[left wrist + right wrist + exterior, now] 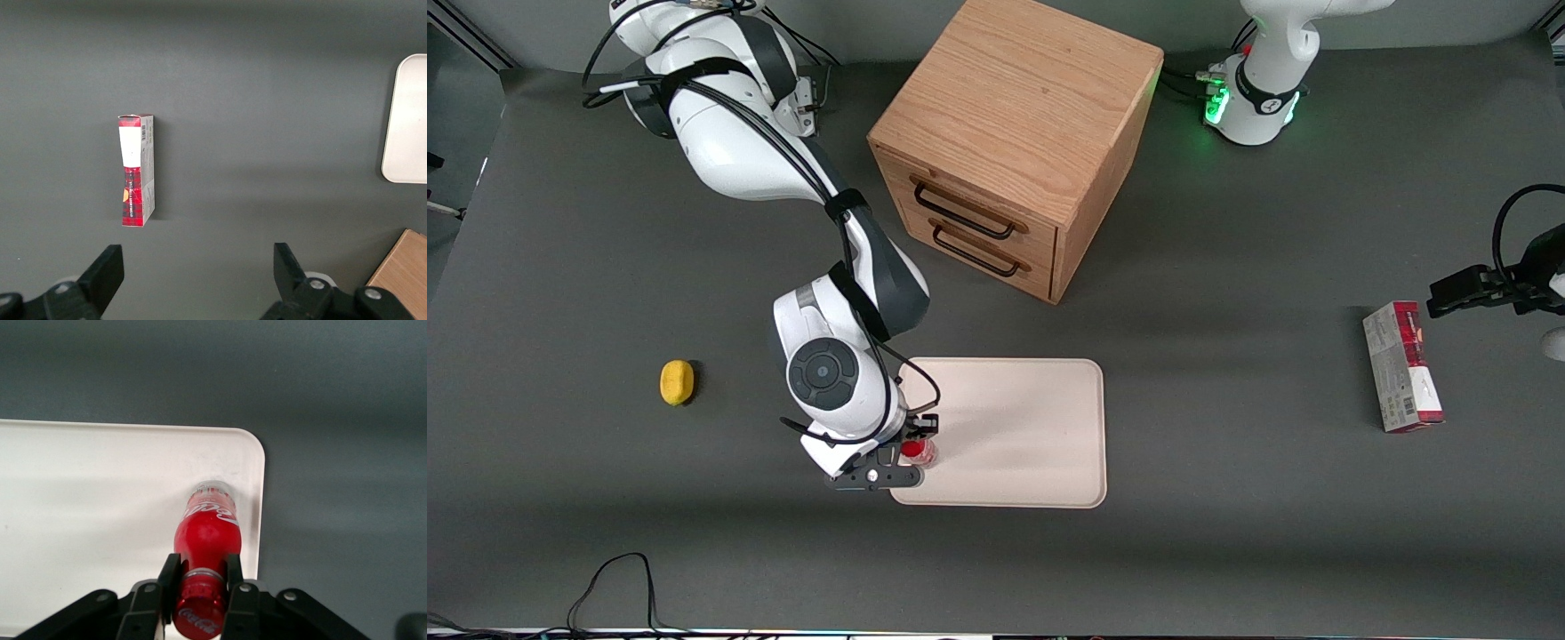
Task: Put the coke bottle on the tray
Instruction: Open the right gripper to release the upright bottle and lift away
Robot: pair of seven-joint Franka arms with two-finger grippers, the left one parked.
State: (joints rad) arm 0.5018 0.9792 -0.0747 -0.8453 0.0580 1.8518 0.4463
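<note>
Red plastic sat between the jaws: the gripper was closed on the neck of the coke bottle, one black finger pressed against each side just under the red cap. The jaws stood only as far apart as that narrow neck, with no gap showing between pad and bottle. Below the jaws the bottle hung upright, its red label with white script showing beneath the fingers and its clear base down at the surface of the tray; whether the base was touching the tray or just above it could not be told. The bottle was inside the tray's low rim, close to one rounded corner.

From the front, the gripper was over the corner of the tray that lay nearest the front camera on the working arm's end, and the bottle showed as a red cap and part of its clear body beside the fingers. The rest of the cream-white tray stretched away from the jaws toward the parked arm's end. Farther from the jaws, a yellow object lay on the grey table toward the working arm's end. A wooden drawer cabinet stood farther from the front camera than the tray. Farthest off, a red-and-grey carton lay flat toward the parked arm's end.
</note>
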